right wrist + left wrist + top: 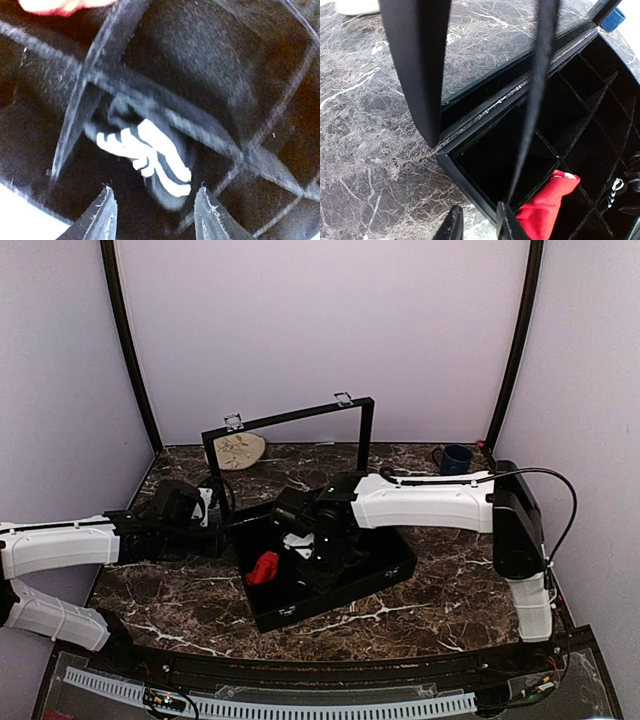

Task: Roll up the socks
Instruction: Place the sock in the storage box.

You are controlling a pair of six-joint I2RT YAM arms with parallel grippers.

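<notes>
The red sock lies bunched in a front-left compartment of the black divided box; the left wrist view shows the red sock too. The black sock with white stripes lies crumpled in a neighbouring compartment against a divider. My right gripper hangs open just above the black sock, its fingertips either side and clear of it. In the top view the right gripper is over the box's middle. My left gripper sits at the box's left corner, slightly open. One finger is over the marble and the other at the box wall.
The box's lid frame stands upright behind it. A beige leaf-patterned dish lies at the back left and a blue mug at the back right. Dark marble tabletop surrounds the box.
</notes>
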